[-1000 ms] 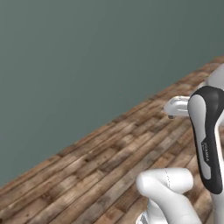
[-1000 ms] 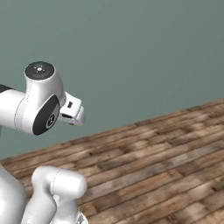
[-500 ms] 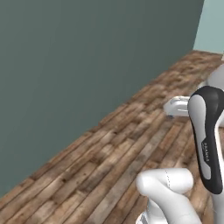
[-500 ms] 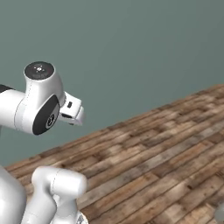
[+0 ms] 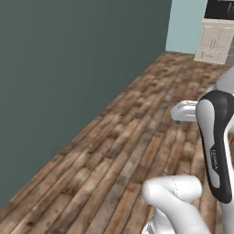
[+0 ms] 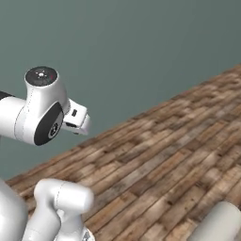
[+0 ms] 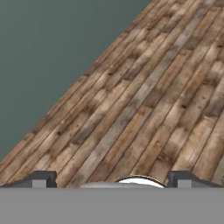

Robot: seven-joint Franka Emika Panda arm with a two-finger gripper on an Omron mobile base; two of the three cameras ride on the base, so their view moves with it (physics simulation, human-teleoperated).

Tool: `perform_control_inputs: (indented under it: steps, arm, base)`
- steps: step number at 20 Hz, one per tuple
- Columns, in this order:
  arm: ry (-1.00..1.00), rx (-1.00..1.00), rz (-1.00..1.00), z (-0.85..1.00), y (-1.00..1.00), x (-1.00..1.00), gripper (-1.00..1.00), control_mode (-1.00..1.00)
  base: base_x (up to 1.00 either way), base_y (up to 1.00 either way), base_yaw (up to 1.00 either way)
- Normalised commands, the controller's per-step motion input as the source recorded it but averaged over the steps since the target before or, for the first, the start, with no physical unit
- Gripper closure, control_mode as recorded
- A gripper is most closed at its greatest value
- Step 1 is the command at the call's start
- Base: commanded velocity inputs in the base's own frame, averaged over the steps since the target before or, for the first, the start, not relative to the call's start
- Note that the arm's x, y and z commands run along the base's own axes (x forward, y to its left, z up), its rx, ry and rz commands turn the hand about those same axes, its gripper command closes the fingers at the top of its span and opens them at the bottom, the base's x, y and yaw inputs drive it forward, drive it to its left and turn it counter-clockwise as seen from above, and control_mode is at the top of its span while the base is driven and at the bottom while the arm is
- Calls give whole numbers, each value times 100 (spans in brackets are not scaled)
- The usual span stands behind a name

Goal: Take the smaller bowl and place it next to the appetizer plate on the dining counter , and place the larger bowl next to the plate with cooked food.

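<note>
Now my base is turning along the teal wall [image 5: 68, 68], white cabinets [image 5: 215, 41] coming into sight, my fingers [image 7: 112, 181] spread empty, bowls unreached.

— What does the arm [image 5: 215, 146] look like?
— Glossy white rounded shells, dark grey-black joint bands, small pale lettering down one.
— And on top?
— A dark round cap [image 6: 41, 76].

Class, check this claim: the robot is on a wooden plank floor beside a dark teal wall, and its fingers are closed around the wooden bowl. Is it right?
Not quite. The wooden plank floor and the dark teal wall are right, but the hand view shows the fingers standing wide apart with nothing between them, just floor ahead. They hold no bowl.
</note>
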Motion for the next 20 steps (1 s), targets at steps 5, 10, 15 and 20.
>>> perform_control_inputs:
  steps: [5,10,15,20]
  arm:
    - [0,0,0,0,0,0,-100,100]
    - [0,0,0,0,0,0,-100,100]
    - [0,0,0,0,0,0,-100,100]
    - [0,0,0,0,0,0,-100,100]
  base:
    - [96,-32,-35]
    - [100,-17,-32]
    - [100,-2,-30]
    - [100,0,-29]
